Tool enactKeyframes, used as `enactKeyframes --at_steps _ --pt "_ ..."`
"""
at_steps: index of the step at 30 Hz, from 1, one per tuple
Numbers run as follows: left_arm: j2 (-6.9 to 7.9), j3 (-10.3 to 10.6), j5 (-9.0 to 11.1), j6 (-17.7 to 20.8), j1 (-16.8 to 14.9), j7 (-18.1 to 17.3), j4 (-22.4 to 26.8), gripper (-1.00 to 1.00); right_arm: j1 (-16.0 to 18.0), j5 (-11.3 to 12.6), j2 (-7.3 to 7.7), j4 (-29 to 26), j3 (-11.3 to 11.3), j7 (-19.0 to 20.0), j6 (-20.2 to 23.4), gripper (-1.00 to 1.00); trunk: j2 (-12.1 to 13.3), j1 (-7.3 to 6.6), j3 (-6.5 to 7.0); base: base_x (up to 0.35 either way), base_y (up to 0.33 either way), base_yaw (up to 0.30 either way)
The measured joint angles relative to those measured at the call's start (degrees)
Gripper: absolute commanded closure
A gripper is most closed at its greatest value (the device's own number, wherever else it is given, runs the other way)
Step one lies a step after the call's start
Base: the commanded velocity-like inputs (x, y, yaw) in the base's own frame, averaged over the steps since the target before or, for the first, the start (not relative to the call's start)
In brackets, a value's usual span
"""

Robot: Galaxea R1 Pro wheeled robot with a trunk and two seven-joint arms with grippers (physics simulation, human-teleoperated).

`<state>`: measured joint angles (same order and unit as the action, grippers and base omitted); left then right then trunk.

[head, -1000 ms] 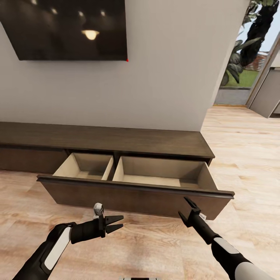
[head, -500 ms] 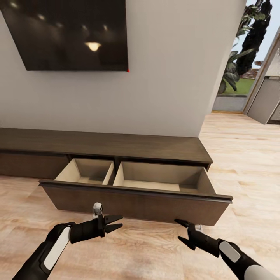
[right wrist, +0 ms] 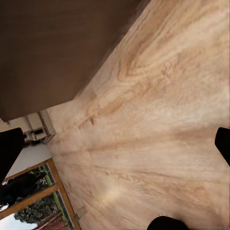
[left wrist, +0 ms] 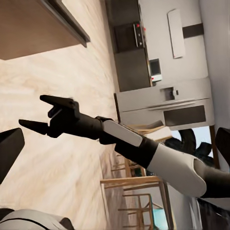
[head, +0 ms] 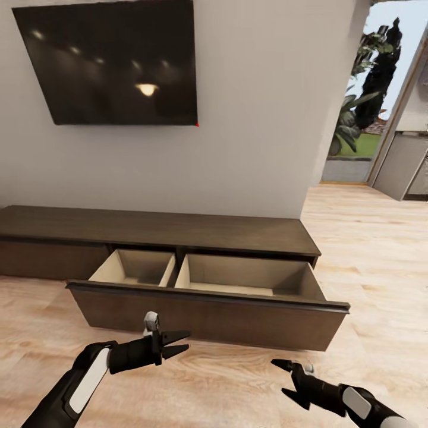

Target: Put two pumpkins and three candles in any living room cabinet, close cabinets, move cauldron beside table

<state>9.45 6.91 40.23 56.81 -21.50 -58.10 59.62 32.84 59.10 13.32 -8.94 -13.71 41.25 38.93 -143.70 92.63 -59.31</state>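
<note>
The long dark-brown cabinet (head: 178,227) stands against the wall with its wide drawer (head: 208,315) pulled out. The drawer's two beige compartments show only bare bottoms. My left gripper (head: 183,343) hovers open over the floor just in front of the drawer front, near its left half. My right gripper (head: 279,376) is open too, lower and nearer to me, apart from the drawer's right end; it also appears in the left wrist view (left wrist: 31,111). The right wrist view looks at the dark drawer front (right wrist: 57,48) and the floor. The pumpkins, candles and cauldron are out of view.
A black TV (head: 113,65) hangs on the wall above the cabinet. To the right, a doorway (head: 362,131) opens onto plants, with grey kitchen units (head: 404,169) beside it. Light wood floor (head: 368,249) spreads out to the right. Wooden chairs (left wrist: 139,191) show in the left wrist view.
The camera has backed away and tilted up. My right gripper has drawn back and down from the drawer front's right end. The left gripper and the open drawer have stayed put.
</note>
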Motion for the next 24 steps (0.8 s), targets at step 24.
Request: enactKeyframes --at_steps 24 --pt "-0.01 0.0 0.0 0.0 0.0 0.1 0.0 -1.0 -1.1 0.1 -0.08 1.7 0.0 -0.6 -5.6 -1.0 0.3 -0.64 5.32 -0.021 0.0 0.0"
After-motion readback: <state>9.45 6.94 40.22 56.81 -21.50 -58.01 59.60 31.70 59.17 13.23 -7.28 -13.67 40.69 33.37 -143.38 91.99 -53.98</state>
